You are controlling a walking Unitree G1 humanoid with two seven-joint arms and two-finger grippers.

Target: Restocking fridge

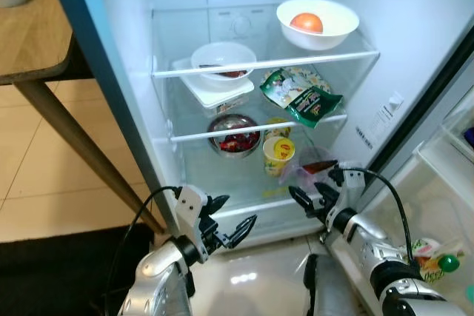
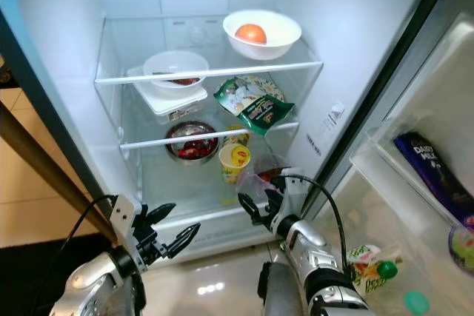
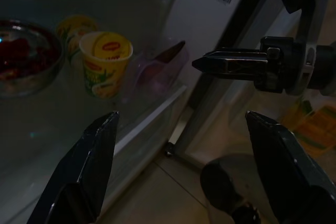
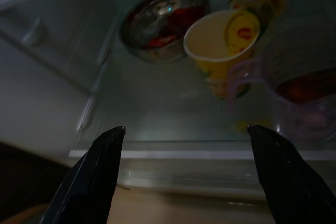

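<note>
The fridge (image 1: 133,109) stands open before me. The top shelf holds a white bowl with an orange fruit (image 1: 317,22). A second white bowl (image 1: 222,61) on a white box and a green snack bag (image 1: 300,94) lie on the middle shelf. On the bottom shelf sit a steel bowl of red food (image 1: 234,135), a yellow noodle cup (image 1: 278,155) and a clear purple jug (image 1: 315,168). My left gripper (image 1: 235,216) is open and empty, low in front of the bottom shelf's edge. My right gripper (image 1: 315,186) is open and empty just before the purple jug (image 4: 299,93).
A wooden table (image 1: 29,35) with a slanted leg stands to the left of the fridge. The door shelves at right hold a purple chocolate bar (image 2: 429,164) and a green-capped packet (image 2: 374,264). A dark mat (image 1: 59,264) lies on the tiled floor at lower left.
</note>
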